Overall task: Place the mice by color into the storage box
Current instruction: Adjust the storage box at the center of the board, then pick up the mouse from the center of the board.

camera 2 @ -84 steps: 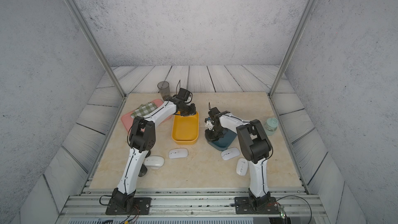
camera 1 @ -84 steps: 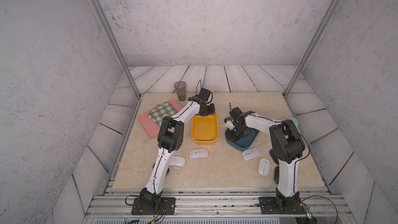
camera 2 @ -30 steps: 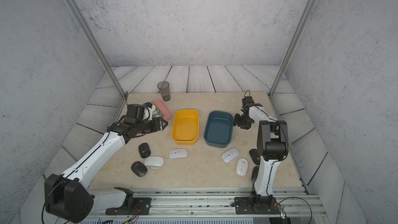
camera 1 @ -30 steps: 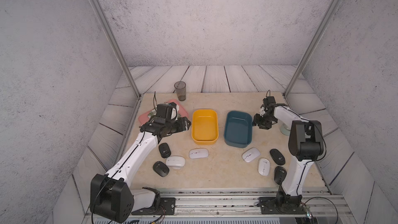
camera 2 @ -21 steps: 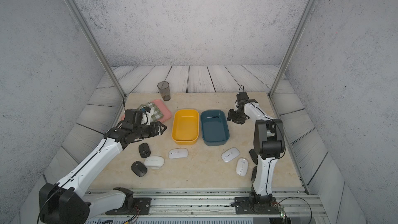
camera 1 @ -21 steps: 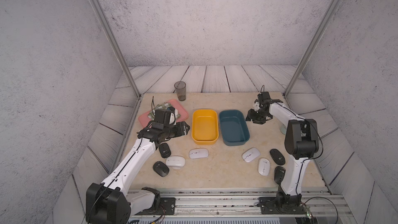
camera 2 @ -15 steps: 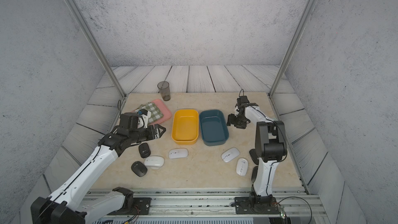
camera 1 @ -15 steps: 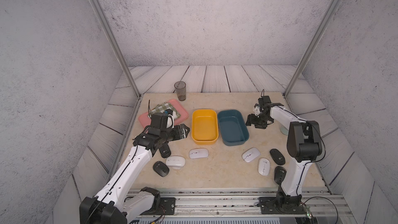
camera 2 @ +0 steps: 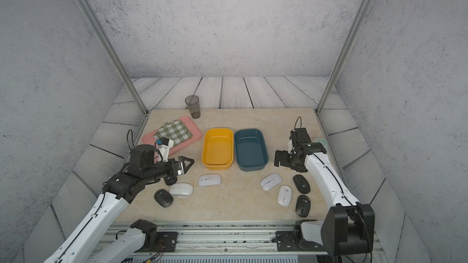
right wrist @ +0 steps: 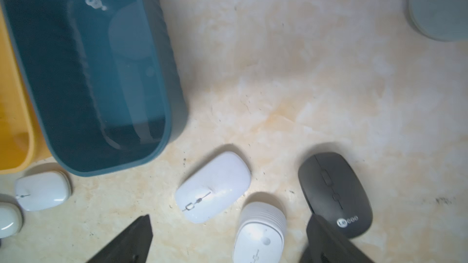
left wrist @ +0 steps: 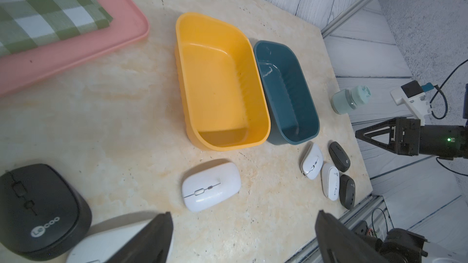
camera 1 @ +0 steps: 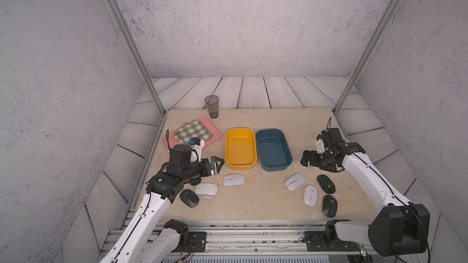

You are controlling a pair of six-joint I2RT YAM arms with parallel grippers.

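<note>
All eight mice lie on the table [camera 1: 253, 208] outside the boxes, so nothing is sorted yet. On the right, near the front edge, two white mice [camera 1: 310, 195] and two black mice [camera 1: 329, 205] are packed just beside one another. A neighbour is likely to be knocked or dragged along if widely spread fingers are lowered into that cluster. On the left, a black mouse [camera 1: 189, 198] lies just beside a white mouse [camera 1: 206, 189]. A second black mouse [camera 2: 170, 180] is half hidden beneath the left arm, so it may be overlooked or swept aside. The glossy white shells are judged low and slippery, and one may be squeezed out of a grip taken too high. Further back, the yellow box [camera 1: 240, 130] and the teal box [camera 1: 269, 130] stand touching, both empty. Colours may be mixed, or a box shoved, if a drop is made over the shared rim.

The left arm is stretched forward from its base, high over the table. The left pincer [camera 1: 218, 166] is spread wide and empty, pointed towards the yellow box. The right arm is bent inward. The right pincer [camera 1: 305, 159] is likewise wide apart and empty, held to the right of the teal box and apart from it.
</note>
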